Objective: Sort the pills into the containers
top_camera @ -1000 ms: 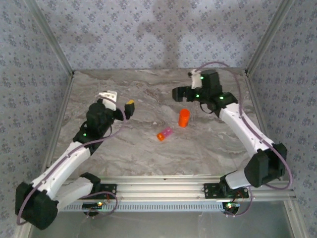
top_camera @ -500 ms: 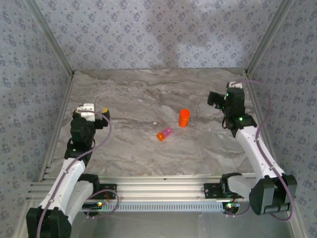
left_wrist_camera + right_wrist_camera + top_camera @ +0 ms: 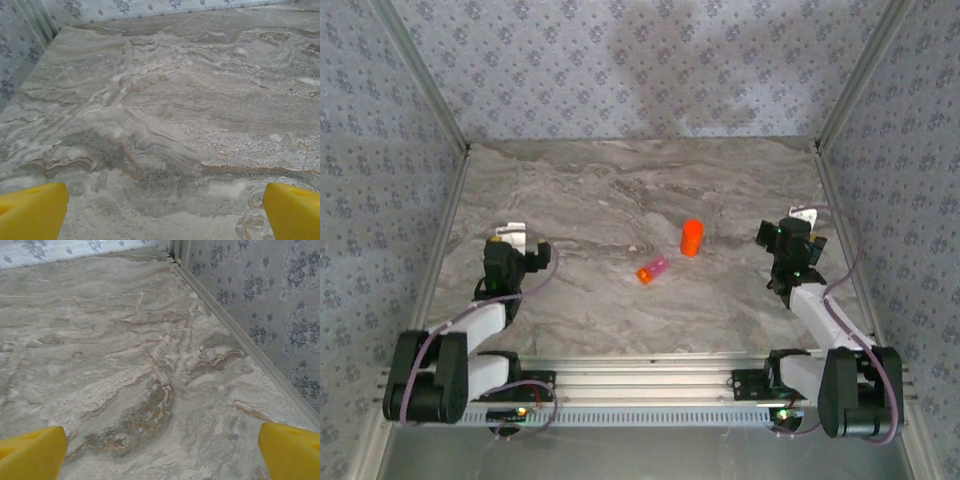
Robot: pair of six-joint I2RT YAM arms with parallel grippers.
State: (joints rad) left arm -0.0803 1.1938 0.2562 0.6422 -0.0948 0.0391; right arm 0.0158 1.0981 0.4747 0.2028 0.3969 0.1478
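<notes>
- Top external view: the containers (image 3: 652, 270), that tiny joined orange-and-pink pair, lie on the bench (image 3: 580, 190) just left of the orange bottle (image 3: 691, 238) and a bit nearer the arms. They're not touching it.
- Their long axis runs diagonally. The pink end points toward the bottle's foot and the orange end points away from it.
- The left tool (image 3: 517, 240) sits well left of the bottle and the right tool (image 3: 790, 235) well right of it. Both are wide open and holding nothing, and the wrist views show the yellow pads (image 3: 31, 210) spread apart over the marble.
- Distance looks like a near tie, but the bottle stands almost in the right tool's line. The left one probably has the cleaner approach.
- The pills are too small to make out.
</notes>
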